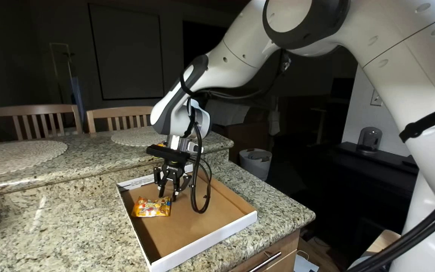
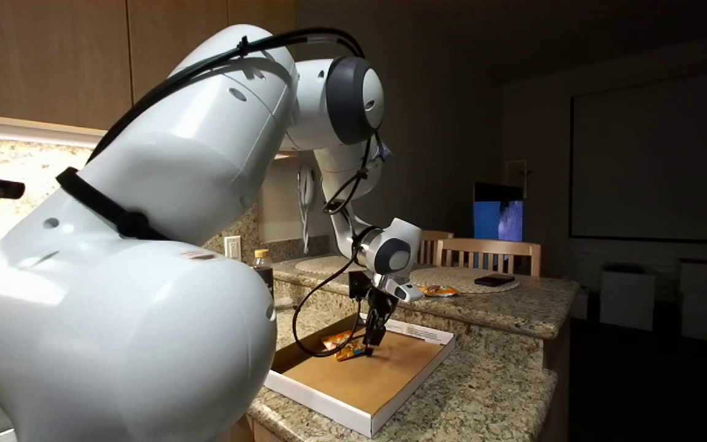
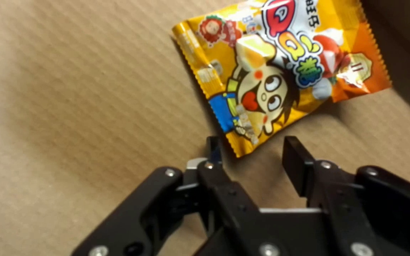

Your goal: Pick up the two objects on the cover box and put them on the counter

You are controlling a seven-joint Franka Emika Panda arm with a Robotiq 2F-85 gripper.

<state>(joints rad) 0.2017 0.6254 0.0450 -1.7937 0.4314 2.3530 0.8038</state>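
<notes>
Orange-and-yellow foil lies just ahead of my gripper (image 3: 254, 153): a QQ candy packet (image 3: 279, 64), face up on the brown floor of the cardboard box lid (image 1: 183, 232). My fingers stand apart, with nothing clamped between them. Seen from the wrist, the packet's nearest corner pokes into the gap between my tips, while most of it lies forward of them; whether the tips are low enough to take it, I cannot tell. Higher than my gripper, a second orange packet (image 2: 438, 291) sits on the raised part of the granite bench (image 2: 513, 310), by the edge of a woven placemat (image 2: 464, 276); I cannot tell whether it overlaps the mat.

I take that packet as the finished half of the job, so the step in hand looks to be grasping the remaining one. The next move, I judge, calls for easing forward until more of the foil is between my fingers, settling close to the cardboard, and then squeezing. A pinch on the corner alone might slip. With a firm hold I should lift straight up, clear of the lid, before swinging across to bare granite, and let go low.
</notes>
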